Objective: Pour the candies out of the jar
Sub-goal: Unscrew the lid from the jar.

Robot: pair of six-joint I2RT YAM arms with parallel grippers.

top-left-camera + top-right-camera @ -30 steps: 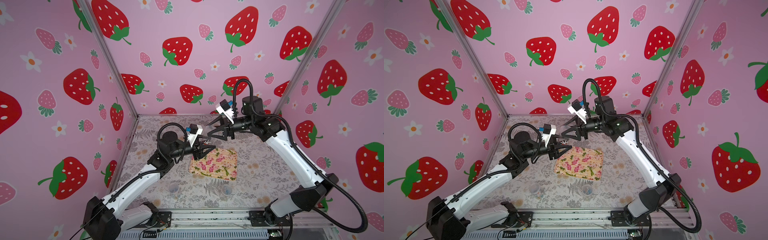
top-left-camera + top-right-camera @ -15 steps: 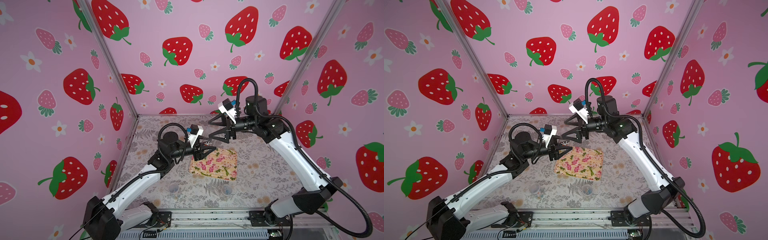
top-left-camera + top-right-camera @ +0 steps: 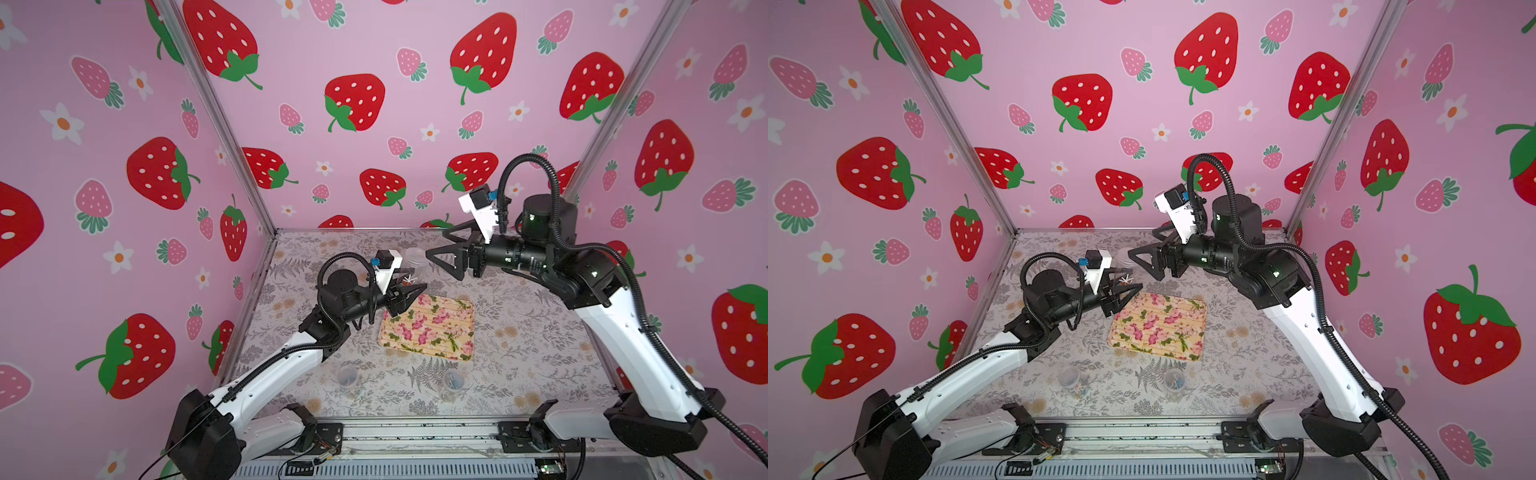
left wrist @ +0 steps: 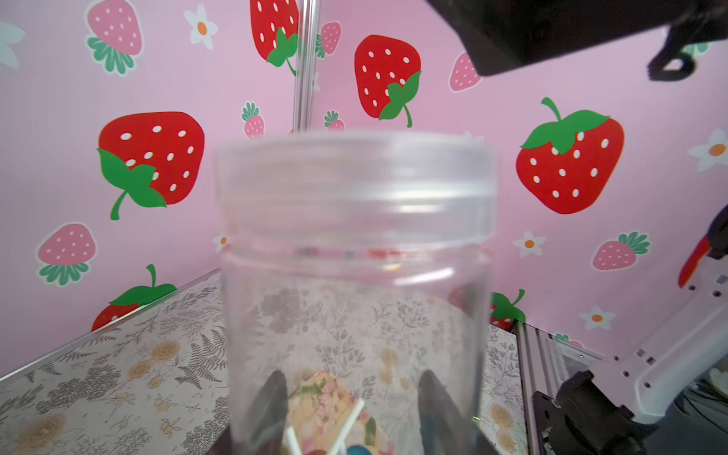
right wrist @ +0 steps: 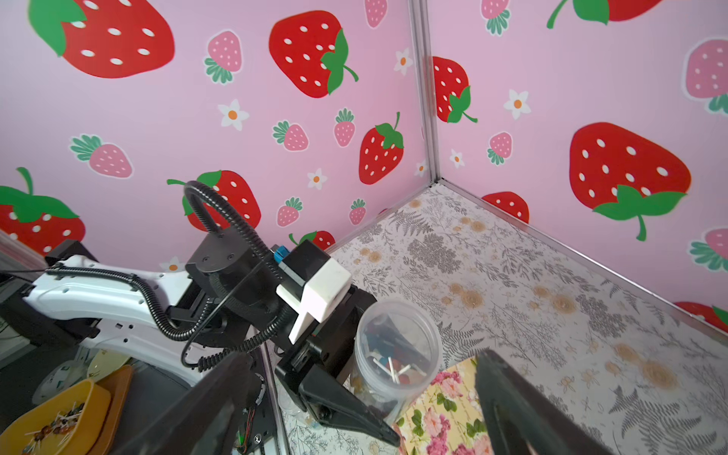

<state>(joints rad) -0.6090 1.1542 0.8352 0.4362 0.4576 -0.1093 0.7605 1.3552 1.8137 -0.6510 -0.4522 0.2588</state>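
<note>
Jar (image 3: 415, 266), clear with its lid (image 3: 413, 254) on, hangs clenched in the left gripper (image 3: 411, 284) above the table (image 3: 519, 332) by the far corner of the tray (image 3: 428, 328) in both top views, with the right gripper (image 3: 435, 242) spread wide and empty just beside the lid, and a second jar (image 3: 347, 376) and a third jar (image 3: 452, 380) near the front. In the left wrist view the lid shuts the mouth and candies (image 4: 356, 450) lie at the bottom between the dark fingers (image 4: 272, 402). In the right wrist view candies show through the lid, and a yellow bowl (image 5: 84, 394) sits outside the cell.

The tabletop (image 3: 519, 332) is overlooked from high in front in both top views; the jar (image 4: 354, 236) is shared by both wrist views, nearest from the left.
</note>
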